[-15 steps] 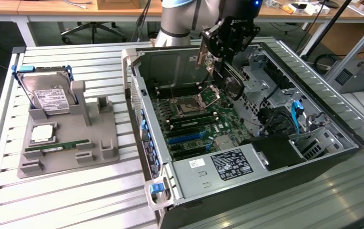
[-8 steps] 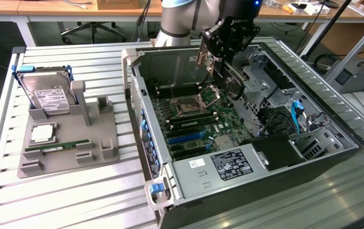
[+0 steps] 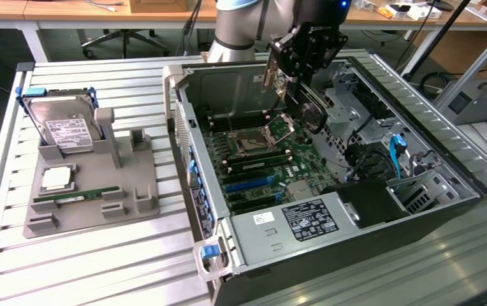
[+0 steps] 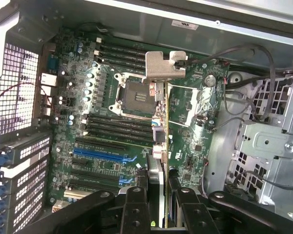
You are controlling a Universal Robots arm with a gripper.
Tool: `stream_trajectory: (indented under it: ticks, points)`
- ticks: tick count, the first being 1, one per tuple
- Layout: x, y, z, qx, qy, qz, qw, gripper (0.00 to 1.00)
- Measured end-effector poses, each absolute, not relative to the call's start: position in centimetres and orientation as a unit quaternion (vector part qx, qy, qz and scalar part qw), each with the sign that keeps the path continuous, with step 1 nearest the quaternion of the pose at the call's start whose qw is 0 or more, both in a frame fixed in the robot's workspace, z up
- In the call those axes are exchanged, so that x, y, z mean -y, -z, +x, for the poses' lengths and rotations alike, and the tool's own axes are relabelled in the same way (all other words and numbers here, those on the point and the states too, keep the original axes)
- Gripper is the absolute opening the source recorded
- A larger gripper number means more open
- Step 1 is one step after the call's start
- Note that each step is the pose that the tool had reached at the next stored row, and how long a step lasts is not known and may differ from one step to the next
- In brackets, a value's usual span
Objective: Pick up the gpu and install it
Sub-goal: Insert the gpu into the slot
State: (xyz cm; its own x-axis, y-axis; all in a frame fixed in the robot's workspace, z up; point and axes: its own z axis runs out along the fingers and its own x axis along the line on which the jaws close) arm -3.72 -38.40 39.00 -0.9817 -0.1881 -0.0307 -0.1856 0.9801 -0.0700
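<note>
My gripper hangs over the open computer case, shut on the gpu. The gpu is a thin dark card held on edge above the motherboard. In the wrist view the gpu runs edge-on away from my gripper, with its silver bracket at the far end. A black finger presses on each face of the card. The card floats above the board beside the CPU socket, apart from the blue expansion slots.
A grey parts fixture stands on the slatted table at the exterior view's left. It holds a hard drive and a green RAM stick. Drive cages and cables fill the case's right side, and the power supply sits at its near end.
</note>
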Motion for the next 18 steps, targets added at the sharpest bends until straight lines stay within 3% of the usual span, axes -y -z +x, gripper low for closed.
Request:
stream_trajectory:
  ticks: [18]
  points:
    - [38.43,-39.0,-3.72,-0.994,0.033,-0.098,0.019,0.27]
